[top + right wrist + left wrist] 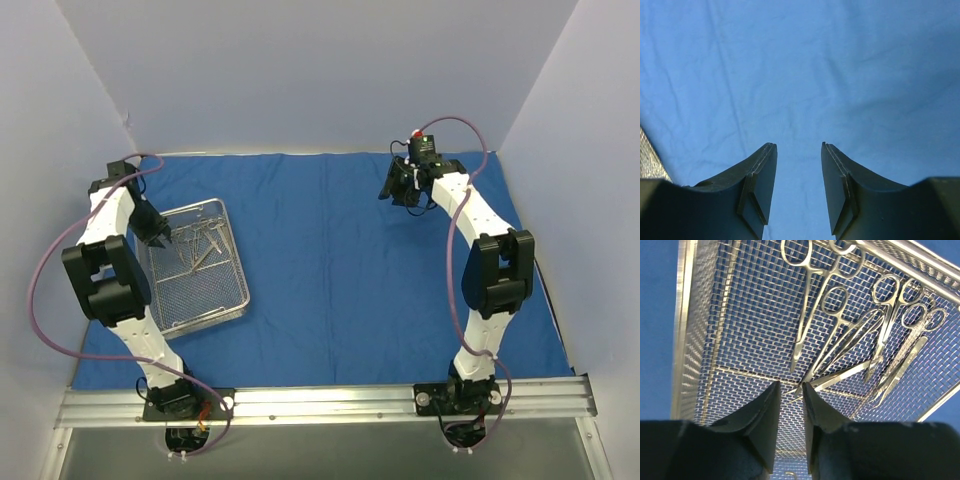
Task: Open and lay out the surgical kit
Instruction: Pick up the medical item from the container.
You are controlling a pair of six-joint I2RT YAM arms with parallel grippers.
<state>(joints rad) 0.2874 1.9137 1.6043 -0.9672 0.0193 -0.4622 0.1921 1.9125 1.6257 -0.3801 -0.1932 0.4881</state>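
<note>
The royal-blue cloth (340, 260) lies spread flat over the table. On its left part sits the silver wire-mesh tray (242, 300), with several scissor-handled instruments (203, 243) lying in its far half. My left gripper (160, 237) hangs above the tray's left side, just left of the instruments. In the left wrist view its jaws (791, 386) stand a narrow gap apart. Only mesh shows between them, and the tips of the instruments (840, 335) end just at the fingertips. My right gripper (398, 190) is at the back right, over bare cloth (800, 65), open (799, 145) with nothing between the fingers.
Pale walls close in the table on the left, back and right. An aluminium rail (330, 402) with both arm bases runs along the near edge. Purple cables (40, 300) loop beside each arm. The tray's rim (682, 330) rises left of the left jaws.
</note>
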